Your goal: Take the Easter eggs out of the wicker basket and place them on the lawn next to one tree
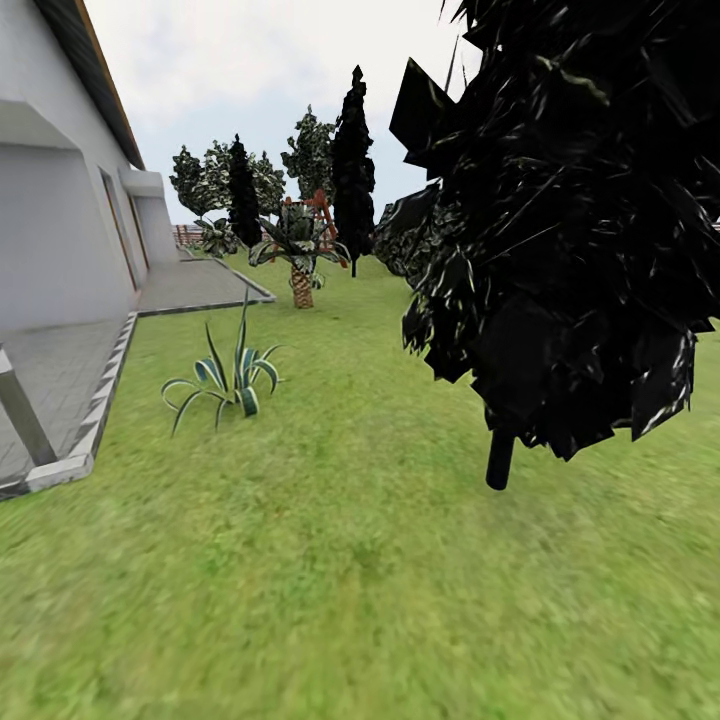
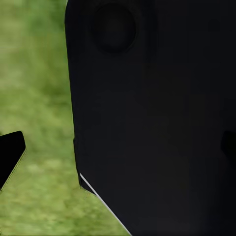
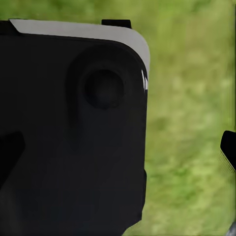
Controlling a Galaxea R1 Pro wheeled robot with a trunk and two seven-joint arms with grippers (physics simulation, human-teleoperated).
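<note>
Pincer state cannot be told on either arm: in the left wrist view one dark fingertip (image 2: 11, 153) pokes in at the left edge beside a large black robot panel (image 2: 157, 123), and in the right wrist view another dark fingertip (image 3: 228, 147) shows at the right edge next to a black housing (image 3: 73, 132) with a pale grey top rim, so neither gap can be judged. Behind both, blurred green grass is all that can be seen. In the head view the lawn (image 1: 340, 560) spreads across the whole lower half of the frame, mottled green and soft at the bottom. An all-black tree (image 1: 570, 220) with a short dark trunk stands on the grass at the right, its ragged crown covering the upper right. A striped spiky plant (image 1: 228, 378) sits left of centre, near the kerb of a grey paved patio (image 1: 55, 380) at the left edge. A white house wall (image 1: 60, 200) rises at the upper left. Farther back, near the centre, stands a small palm (image 1: 300, 250), with a tall black columnar tree (image 1: 352, 170) and leafy green trees (image 1: 215, 180) beyond it.
</note>
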